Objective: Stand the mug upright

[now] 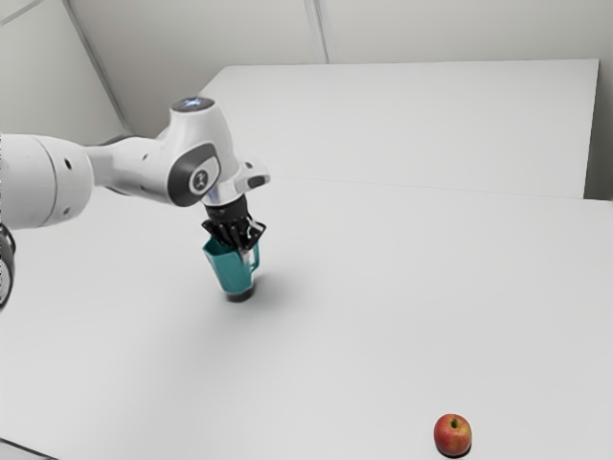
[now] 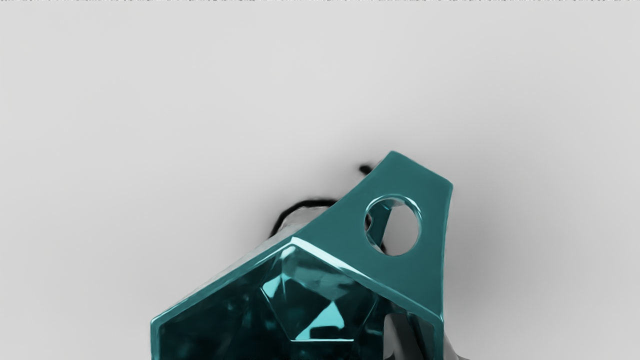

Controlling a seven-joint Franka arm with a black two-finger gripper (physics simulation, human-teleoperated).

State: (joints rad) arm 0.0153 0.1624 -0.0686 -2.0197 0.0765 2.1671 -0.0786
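exterior view: my white, jointed arm (image 1: pixel 144 171) comes in from that view's left, bends at the wrist, and sends my black two-finger claw (image 1: pixel 241 251) down to the teal, faceted, tapering mug (image 1: pixel 233 270). out here i also see the red, round apple (image 1: pixel 453 434) on the white, smooth table (image 1: pixel 383 307), well apart from the mug. the wrist view gives me the mug's inside instead, with its angular floor and the round hole through its flat teal handle (image 2: pixel 395 175).

the mug's mouth faces upward, its long axis leaning a little so the rim tips toward the exterior view's left; the handle is on that view's right. its base is low over the table; whether it touches, i cannot tell.

i have the mug's wall pinched, one finger (image 2: pixel 397 337) inside and the other outside. my hand points steeply down over the rim.
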